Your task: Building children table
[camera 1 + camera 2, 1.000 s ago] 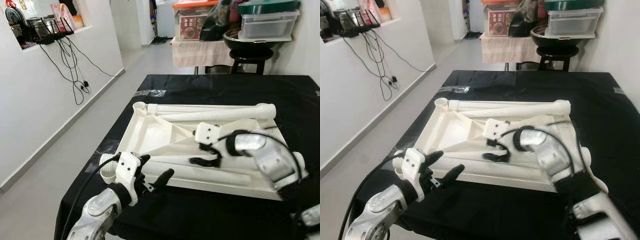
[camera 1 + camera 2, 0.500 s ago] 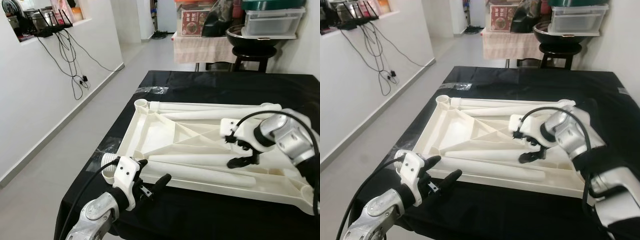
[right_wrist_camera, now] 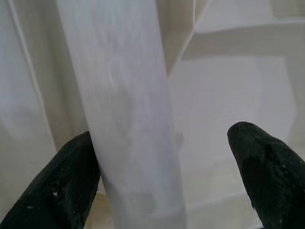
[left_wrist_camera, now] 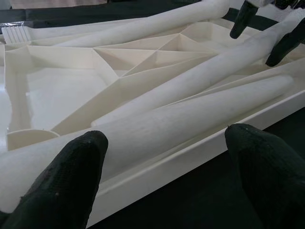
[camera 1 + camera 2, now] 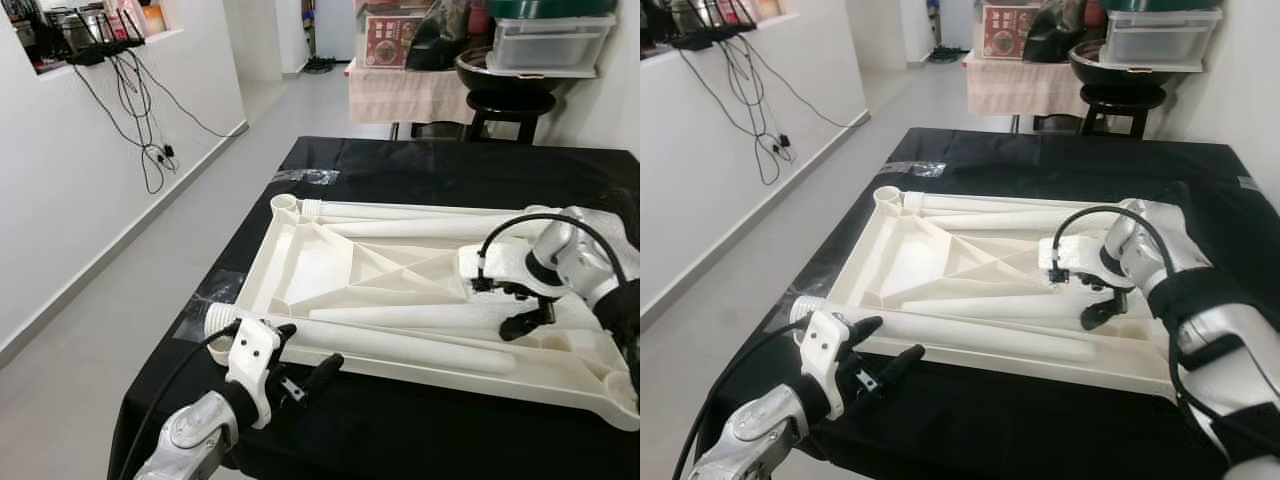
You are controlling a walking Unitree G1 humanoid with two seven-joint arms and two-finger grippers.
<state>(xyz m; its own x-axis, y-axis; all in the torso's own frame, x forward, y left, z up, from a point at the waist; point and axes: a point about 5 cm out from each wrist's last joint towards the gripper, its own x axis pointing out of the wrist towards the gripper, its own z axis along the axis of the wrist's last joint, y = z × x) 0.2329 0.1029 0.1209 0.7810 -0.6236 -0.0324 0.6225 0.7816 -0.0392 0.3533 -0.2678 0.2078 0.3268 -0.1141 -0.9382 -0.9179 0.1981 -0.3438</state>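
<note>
A: Left gripper first, nearest the camera. Fingers spread apart, holding nothing, hovering just off the near edge of the upside-down cream plastic tabletop.

B: Where does that tabletop sit?

A: Flat on the black-covered table, ribbed underside up, toward the table's left side. Loose long cream plastic table legs lie along it.

B: Right gripper?

A: Right gripper, further in on the right side, fingers parted, straddling one leg without closing on it. Wrist view shows the tube between the two black fingers with a gap on one side.

B: Handling?

A: Likely light, stiff, hollow moulded plastic. Smooth round tubes, so probably slippery and prone to roll. I'd grab a leg mid-length, across its width. The tabletop is best taken by the rim or a rib.

B: Counts?

A: One tabletop. Four legs, I think: two near, two by the far edge, where the overlap makes it hard to be sure. One has a threaded end at the near-left corner. A round socket shows at the far-left corner.

B: Beyond that?

A: Black stool, clear storage boxes, cables on the white wall.
</note>
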